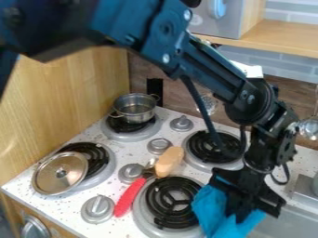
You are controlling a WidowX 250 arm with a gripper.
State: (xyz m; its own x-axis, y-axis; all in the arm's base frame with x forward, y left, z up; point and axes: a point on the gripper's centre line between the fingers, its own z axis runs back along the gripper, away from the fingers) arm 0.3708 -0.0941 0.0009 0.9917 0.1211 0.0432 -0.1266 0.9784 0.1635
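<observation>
Currently, blue cloth (213, 210): bunched under the end effector (249, 199), beside the lower-right burner (149, 216) and near the sink (287, 224).
End effector: narrow, apparently pinched on the cloth, pointing down.
Step in hand: seemingly handling the cloth, with a grip already taken; a judgement only.
Next move's needs: a firm pinch, and enough height for the loose folds to clear the burner.
Red-handled utensil (129, 197): lying left of that burner, its upper end against a tan piece (169, 161).
Pot (135, 109): upright on the upper-left burner (116, 135).
Lid (60, 173): resting tilted at the lower-left burner (109, 171), knob outward.
Upper-right burner (214, 146): beneath the arm's hanging cable (205, 116).
Stove knobs (97, 208): set among the burners.
</observation>
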